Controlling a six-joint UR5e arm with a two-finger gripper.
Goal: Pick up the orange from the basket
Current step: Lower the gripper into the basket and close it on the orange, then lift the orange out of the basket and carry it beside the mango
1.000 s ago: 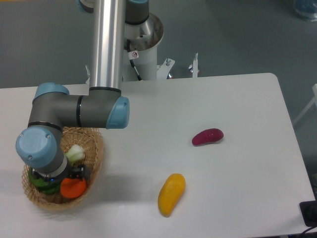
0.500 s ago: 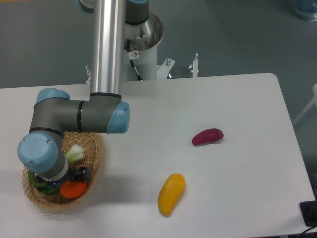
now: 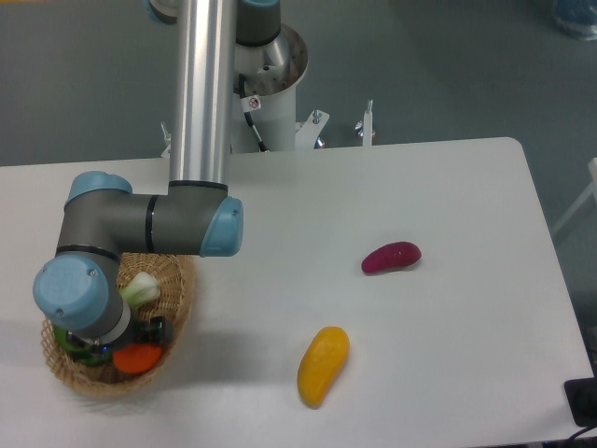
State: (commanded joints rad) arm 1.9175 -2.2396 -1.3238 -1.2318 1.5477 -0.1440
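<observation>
Orange sits low in the basket at the white table's front left corner, my gripper down over it; my wrist hides the fingers, so I cannot tell whether they are spread or closed. Grey floor lies beyond the table, where my arm's base stands. Beside the orange, the basket holds a pale green piece and a darker green one. Out on the table lie a yellow fruit and a magenta piece, well apart.

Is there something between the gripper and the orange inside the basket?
Nothing visible does. The gripper is already at the orange in the basket; the pale green piece lies behind, and the wrist hides the fingers.
</observation>
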